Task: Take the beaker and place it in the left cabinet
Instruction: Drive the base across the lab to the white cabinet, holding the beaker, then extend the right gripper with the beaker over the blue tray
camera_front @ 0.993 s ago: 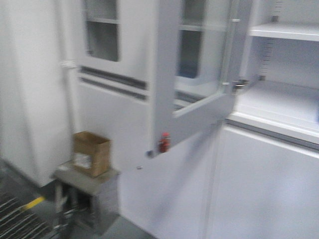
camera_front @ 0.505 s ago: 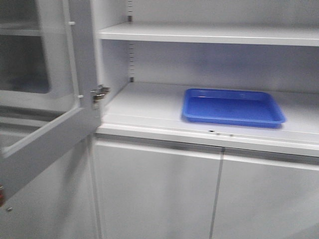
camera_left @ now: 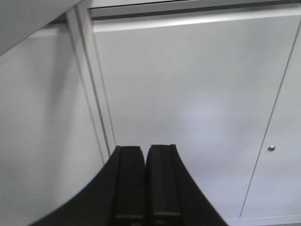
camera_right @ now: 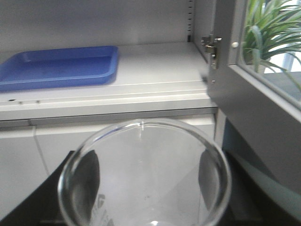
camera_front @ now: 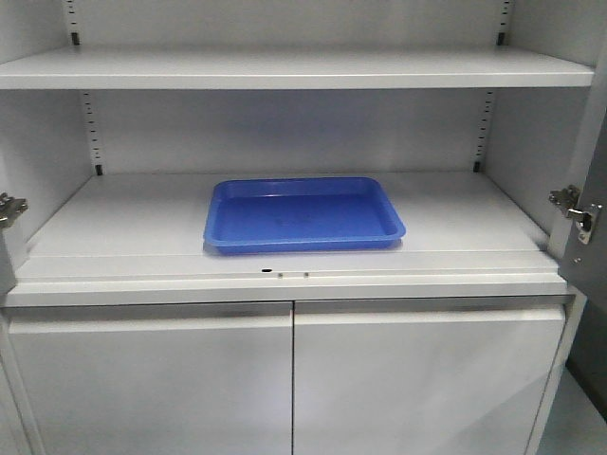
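The beaker [camera_right: 143, 160] sits in my right gripper [camera_right: 148, 181], its clear round rim filling the lower part of the right wrist view, with my dark fingers [camera_right: 89, 181] showing through the glass on either side and pressed against its wall. It hangs in front of the left cabinet [camera_front: 123, 218], below the level of the open lower shelf and not yet over it. On that shelf lies a blue tray [camera_front: 303, 216], flat and roughly in the middle, nearer the front edge than the back wall. Slotted peg strips [camera_front: 93, 133] run up the back corners, and a second shelf [camera_front: 285, 68] spans above. A metal hinge [camera_front: 574, 210] sits at the right side, where the glazed door [camera_right: 254, 94] stands open; green plant leaves [camera_right: 273, 28] show behind it. My left gripper [camera_left: 146, 179] is closed on nothing, fingers together, facing the shut lower doors [camera_left: 188, 117].
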You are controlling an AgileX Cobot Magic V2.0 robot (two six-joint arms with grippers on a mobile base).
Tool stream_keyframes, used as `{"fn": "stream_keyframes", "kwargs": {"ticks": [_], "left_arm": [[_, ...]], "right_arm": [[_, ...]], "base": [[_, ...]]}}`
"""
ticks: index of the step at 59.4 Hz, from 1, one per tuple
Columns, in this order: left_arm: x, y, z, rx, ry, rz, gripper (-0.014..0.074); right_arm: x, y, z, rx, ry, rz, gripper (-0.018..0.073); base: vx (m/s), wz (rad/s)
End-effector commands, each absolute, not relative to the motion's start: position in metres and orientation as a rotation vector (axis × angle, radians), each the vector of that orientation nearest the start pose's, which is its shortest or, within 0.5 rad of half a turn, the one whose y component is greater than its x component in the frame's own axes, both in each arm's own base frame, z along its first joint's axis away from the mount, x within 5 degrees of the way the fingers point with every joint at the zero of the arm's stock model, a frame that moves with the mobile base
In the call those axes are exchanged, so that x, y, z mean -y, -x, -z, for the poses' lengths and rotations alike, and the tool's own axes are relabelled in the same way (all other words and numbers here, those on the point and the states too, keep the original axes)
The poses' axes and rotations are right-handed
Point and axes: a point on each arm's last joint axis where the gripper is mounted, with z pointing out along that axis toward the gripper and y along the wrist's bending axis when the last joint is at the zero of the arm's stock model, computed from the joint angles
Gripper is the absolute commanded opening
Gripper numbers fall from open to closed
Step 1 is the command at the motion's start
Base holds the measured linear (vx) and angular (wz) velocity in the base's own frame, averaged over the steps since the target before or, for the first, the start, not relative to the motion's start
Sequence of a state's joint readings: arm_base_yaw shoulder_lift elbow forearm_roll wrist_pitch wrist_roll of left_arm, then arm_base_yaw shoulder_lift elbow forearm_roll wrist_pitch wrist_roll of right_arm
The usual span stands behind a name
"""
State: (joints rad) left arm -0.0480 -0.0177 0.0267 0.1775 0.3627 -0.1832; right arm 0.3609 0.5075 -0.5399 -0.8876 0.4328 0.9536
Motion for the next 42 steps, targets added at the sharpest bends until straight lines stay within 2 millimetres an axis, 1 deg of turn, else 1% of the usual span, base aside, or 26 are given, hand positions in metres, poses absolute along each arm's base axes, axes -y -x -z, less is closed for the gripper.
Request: {"fn": "stream_keyframes", "kwargs": {"ticks": [1,10,18,42], "left_arm": [[-0.0018,-0.0534,-0.1853,-1.75,0.002,0.004,0.0004],[-0.0018,-0.0534,-0.1853,-1.75,0.002,0.004,0.0004],[-0.0018,-0.0534,-0.1853,-1.75,0.002,0.004,0.0004],[-0.0018,-0.0534,-0.1853,-1.75,0.002,0.004,0.0004]], "right_arm": [[-0.0118,-0.1078,-0.3449,-1.659,0.024,-0.068,-0.0003],[-0.0118,-0.1078,-0.3449,-1.659,0.024,-0.068,-0.0003],[-0.0118,-0.1078,-0.3449,-1.659,0.024,-0.068,-0.0003],[-0.0118,-0.1078,-0.3449,-1.659,0.024,-0.068,-0.0003]], "base": [[0.16,-0.36],[0.17,-0.25],[0.2,-0.09],[0.26,0.14]]}}
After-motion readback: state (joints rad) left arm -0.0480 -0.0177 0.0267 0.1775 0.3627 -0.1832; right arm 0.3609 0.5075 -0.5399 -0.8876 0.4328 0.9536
